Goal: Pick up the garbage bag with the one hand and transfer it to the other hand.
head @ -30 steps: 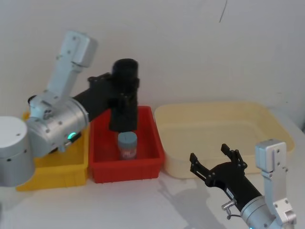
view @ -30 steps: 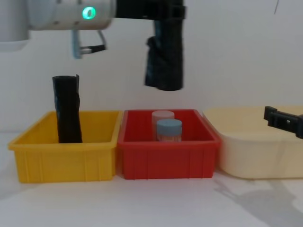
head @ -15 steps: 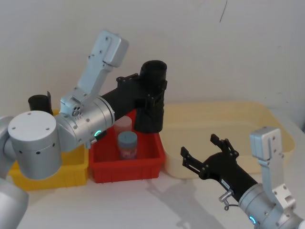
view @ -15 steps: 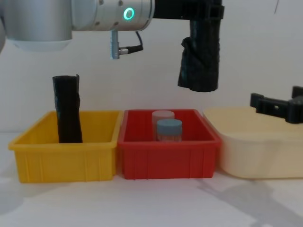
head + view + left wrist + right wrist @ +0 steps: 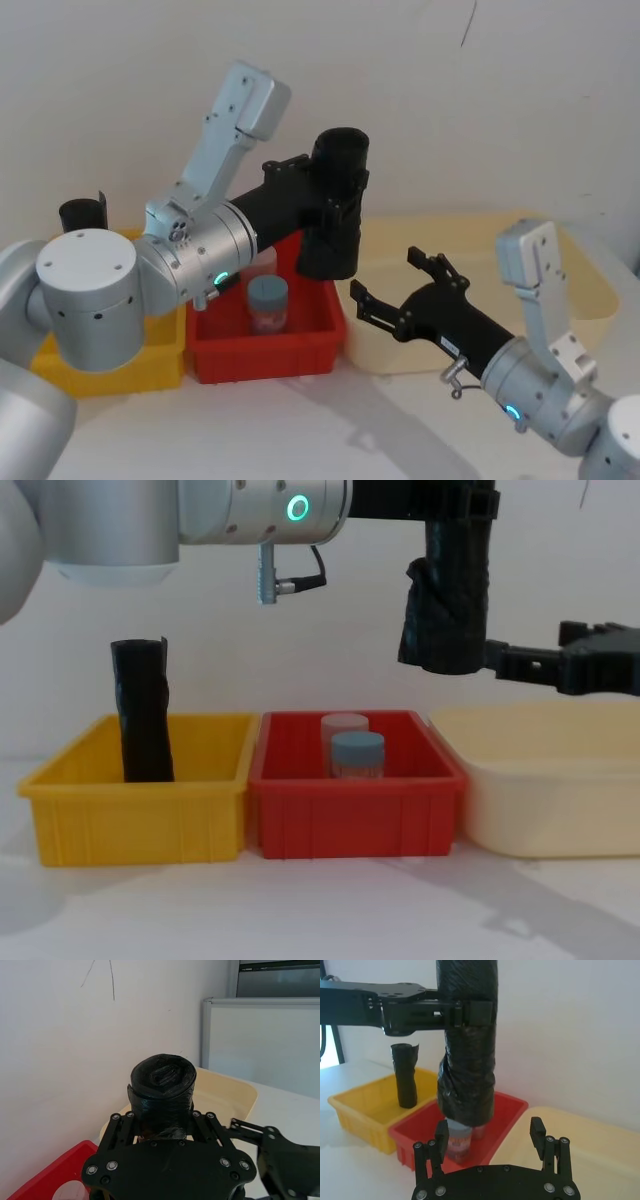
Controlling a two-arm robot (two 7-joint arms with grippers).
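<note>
Right gripper [image 5: 385,278] nearer garbage bag [image 5: 328,248], glossy roll in left gripper's [image 5: 338,195] jaws

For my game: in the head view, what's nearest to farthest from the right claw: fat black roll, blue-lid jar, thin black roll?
1. Fat black roll, held up beside the right claw.
2. Blue-lid jar, red bin.
3. Thin black roll, far-left yellow bin.

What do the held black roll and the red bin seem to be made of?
Garbage bag: thin glossy plastic film, judging by its wrinkled, uneven, shiny wraps. Red bin: probably rigid moulded plastic, smooth with a slight sheen and ribbed walls.
</note>
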